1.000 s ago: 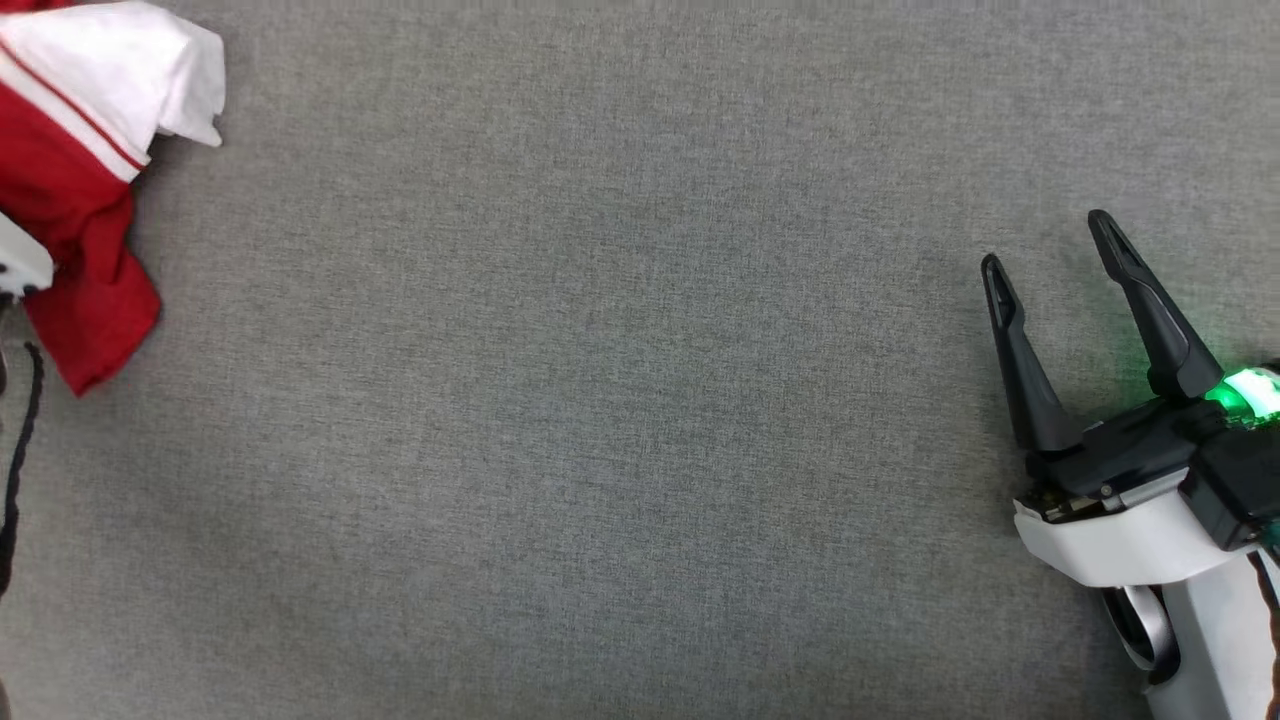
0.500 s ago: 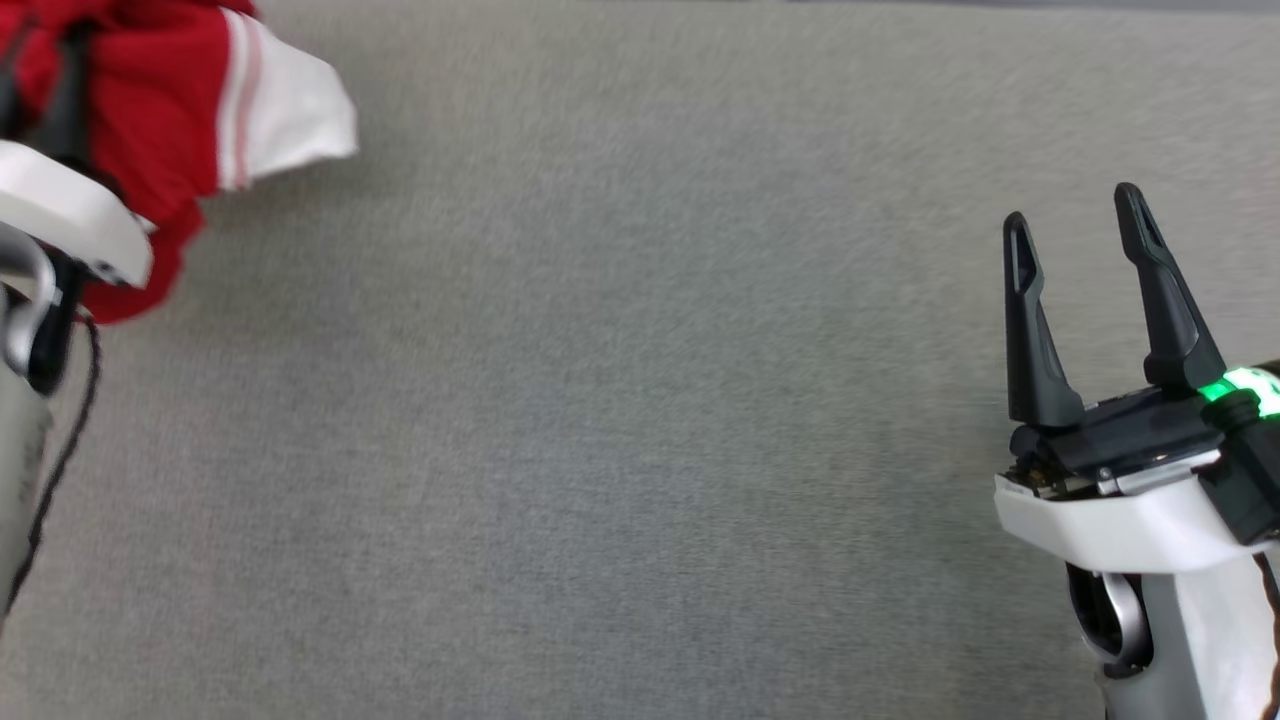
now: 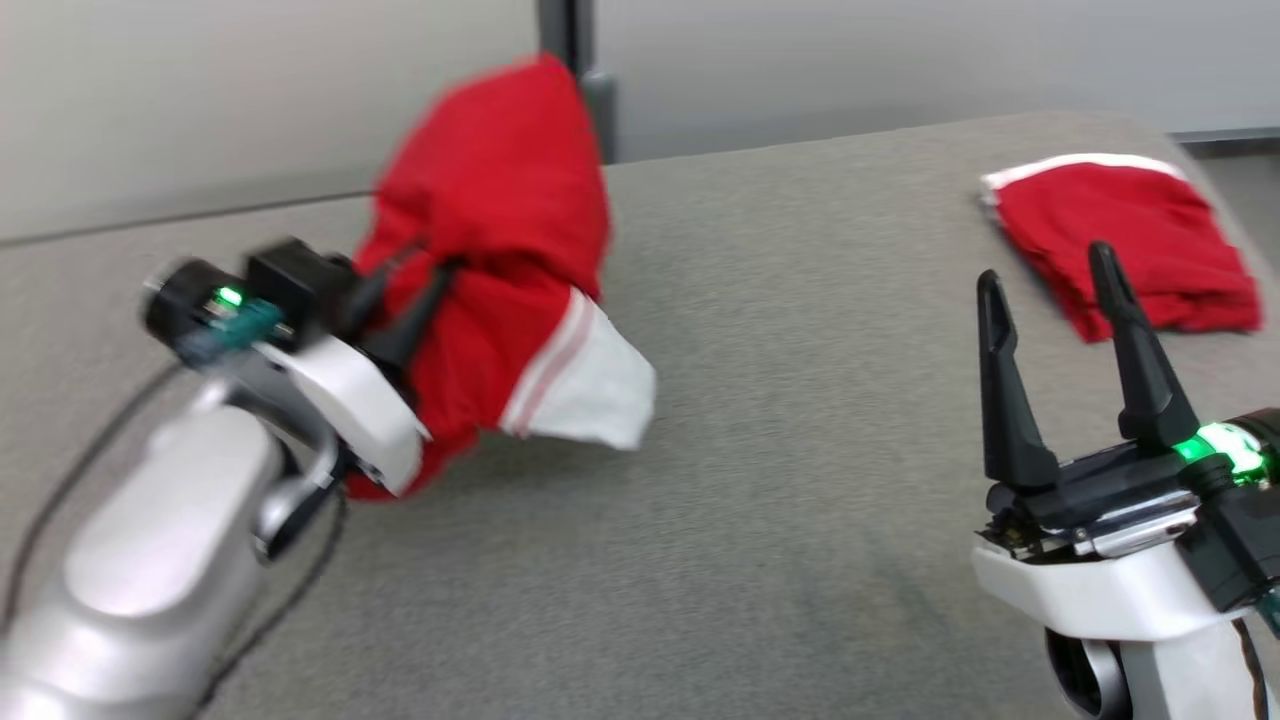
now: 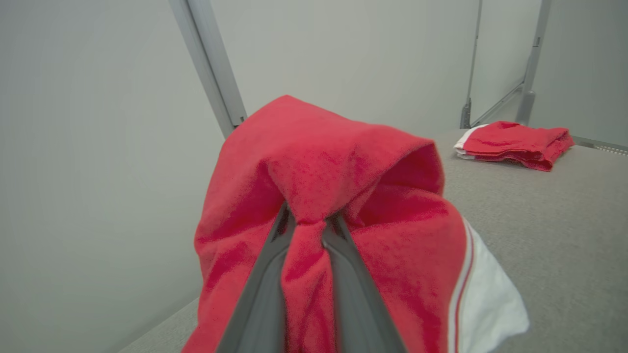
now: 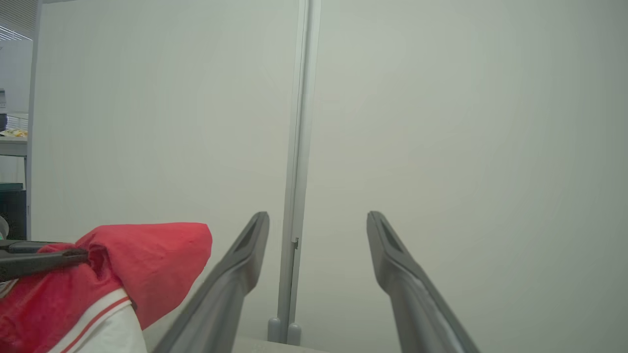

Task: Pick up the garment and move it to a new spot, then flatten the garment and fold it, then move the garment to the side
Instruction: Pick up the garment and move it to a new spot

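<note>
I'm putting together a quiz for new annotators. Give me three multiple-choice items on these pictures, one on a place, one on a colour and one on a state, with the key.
1. Where on the table does the folded garment lie?
A) far right part
B) near left part
C) dead centre

2. What colour is the trim of the held garment?
A) blue
B) white
C) black

3. How is the right gripper?
A) shut on cloth
B) open, empty
C) shut, empty

Key:
1 A: in the head view it lies at the table's far right.
2 B: a white panel edges the red cloth.
3 B: its fingers are apart with nothing between them, while the left gripper pinches the held garment.
</note>
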Motion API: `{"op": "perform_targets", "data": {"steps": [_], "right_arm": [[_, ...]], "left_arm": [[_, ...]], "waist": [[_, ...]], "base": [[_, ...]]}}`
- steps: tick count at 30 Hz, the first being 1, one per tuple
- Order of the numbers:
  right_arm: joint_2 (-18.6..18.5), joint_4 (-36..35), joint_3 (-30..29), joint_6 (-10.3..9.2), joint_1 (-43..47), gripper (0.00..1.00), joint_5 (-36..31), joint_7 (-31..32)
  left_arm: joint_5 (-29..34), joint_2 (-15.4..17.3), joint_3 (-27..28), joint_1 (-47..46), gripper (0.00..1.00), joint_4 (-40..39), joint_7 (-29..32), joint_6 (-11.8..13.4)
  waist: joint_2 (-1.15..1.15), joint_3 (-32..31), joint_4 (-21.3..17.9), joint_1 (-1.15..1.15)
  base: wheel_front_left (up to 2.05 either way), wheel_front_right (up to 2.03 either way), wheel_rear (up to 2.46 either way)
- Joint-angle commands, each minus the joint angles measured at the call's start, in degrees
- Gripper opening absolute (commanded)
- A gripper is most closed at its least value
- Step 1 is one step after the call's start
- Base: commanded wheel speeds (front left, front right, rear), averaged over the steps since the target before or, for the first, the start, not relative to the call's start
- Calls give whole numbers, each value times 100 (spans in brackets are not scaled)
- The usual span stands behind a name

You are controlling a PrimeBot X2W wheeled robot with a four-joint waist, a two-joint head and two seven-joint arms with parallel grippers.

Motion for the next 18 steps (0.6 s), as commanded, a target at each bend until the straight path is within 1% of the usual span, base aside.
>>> {"op": "perform_targets", "data": {"steps": [1, 5, 7, 11, 12, 13, 15, 18], "right_arm": [[-4, -20, 46, -8, 78, 100, -59, -1], [49, -52, 145, -8, 110, 100, -117, -1], [76, -47, 227, -8, 101, 100, -133, -1], [131, -3, 267, -7, 91, 100, -70, -1], [136, 14, 269, -7, 88, 100, -41, -1], [142, 47, 263, -8, 91, 100, -22, -1], [154, 121, 250, -8, 129, 100, -4, -1], [165, 234, 223, -7, 225, 100, 30, -1]], "left_arm": [[-5, -66, -89, 141, 0, -64, 73, -6], [210, -335, -480, 262, 0, 39, 206, 48], [294, -489, -629, 324, 0, 244, 184, 77], [578, -805, -975, 333, 0, 863, 9, 92], [641, -883, -1030, 311, 34, 1024, -49, 108], [668, -982, -1073, 302, 100, 1145, -150, 117], [628, -1185, -1068, 340, 100, 1350, -361, 152], [534, -1396, -933, 443, 100, 1449, -652, 304]], "waist": [[0, -237, -441, -1], [0, -52, -780, -1], [0, 91, -951, -1], [0, 362, -1173, -1], [0, 412, -1204, -1], [0, 445, -1217, -1], [0, 462, -1196, -1], [0, 385, -1031, -1]], "base": [[0, 0, 0], [0, 0, 0], [0, 0, 0], [0, 0, 0], [0, 0, 0], [0, 0, 0], [0, 0, 0], [0, 0, 0]]}}
